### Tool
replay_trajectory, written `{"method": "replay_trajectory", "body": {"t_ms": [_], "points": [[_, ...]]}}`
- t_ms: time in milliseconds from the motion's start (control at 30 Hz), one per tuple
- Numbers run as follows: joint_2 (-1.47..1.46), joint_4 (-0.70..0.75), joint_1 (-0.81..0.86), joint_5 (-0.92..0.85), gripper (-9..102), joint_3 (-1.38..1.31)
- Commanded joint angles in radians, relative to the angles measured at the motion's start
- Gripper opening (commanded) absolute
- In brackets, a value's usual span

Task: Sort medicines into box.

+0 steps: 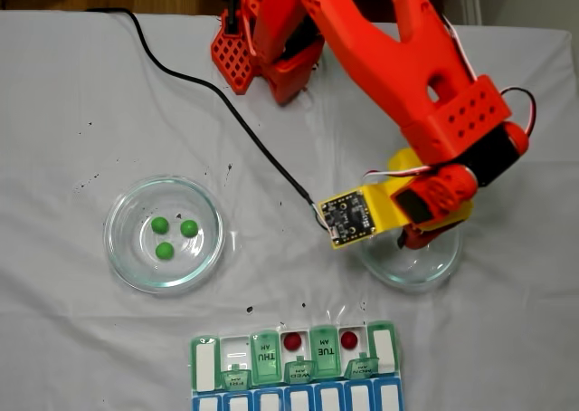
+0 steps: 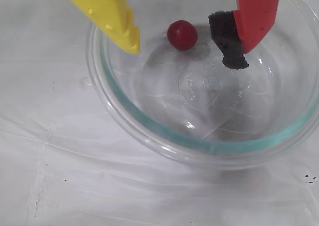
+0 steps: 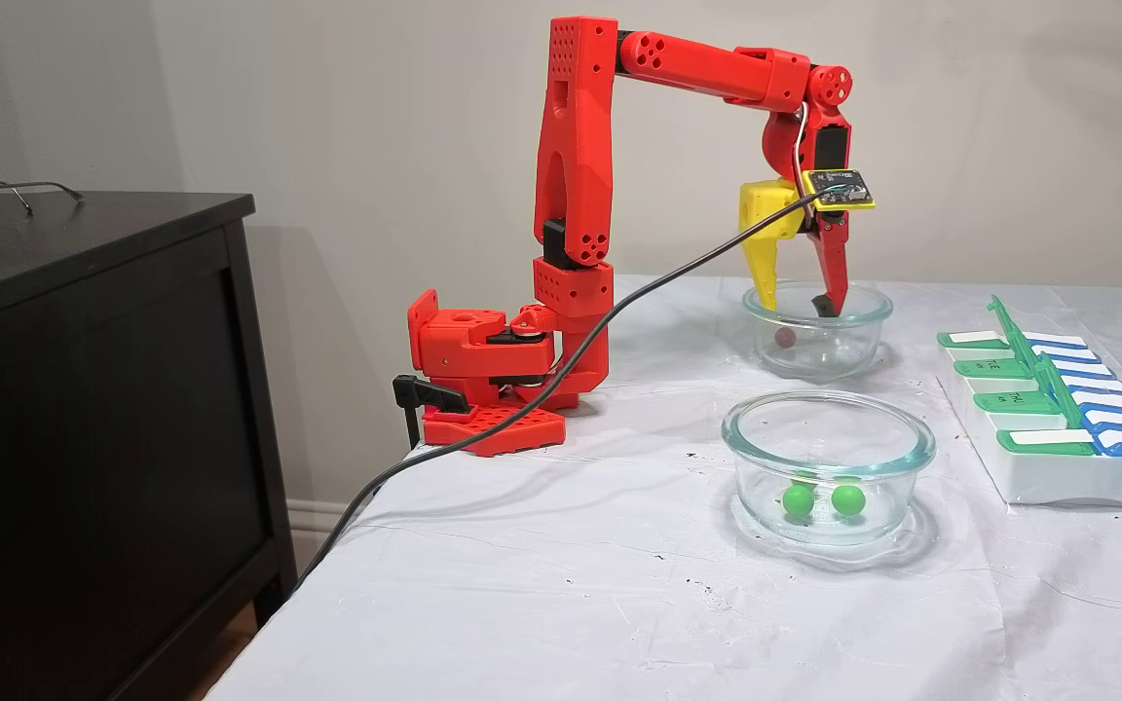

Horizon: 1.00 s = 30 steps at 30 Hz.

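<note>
My gripper (image 2: 182, 52) hangs open inside the rim of a clear glass dish (image 2: 149, 131), its yellow finger (image 2: 119, 22) and red, black-padded finger (image 2: 249, 17) on either side of one dark red pill (image 2: 182, 35). The pill lies on the dish floor, touching neither finger. From the side, in a fixed view, the gripper (image 3: 799, 306) dips into the far dish (image 3: 858, 336) above that red pill (image 3: 785, 338). Three green pills (image 1: 170, 234) lie in the other dish (image 1: 122, 248). The box (image 1: 206, 364) holds two red pills (image 1: 292, 341) (image 1: 349, 339) in open compartments.
A black cable (image 1: 226, 103) runs across the white cloth to the wrist camera board (image 1: 351, 216). The arm's base (image 3: 488, 380) stands at the table's back edge. A black cabinet (image 3: 84, 389) stands beside the table. Small black specks dot the cloth.
</note>
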Motion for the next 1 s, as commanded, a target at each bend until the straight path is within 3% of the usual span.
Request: {"method": "replay_trajectory", "body": {"t_ms": [0,967], "points": [[0.052,0.021,-0.018,0.009,29,-0.066],[-0.003,0.034,-0.052,-0.025,26,-0.143]]}}
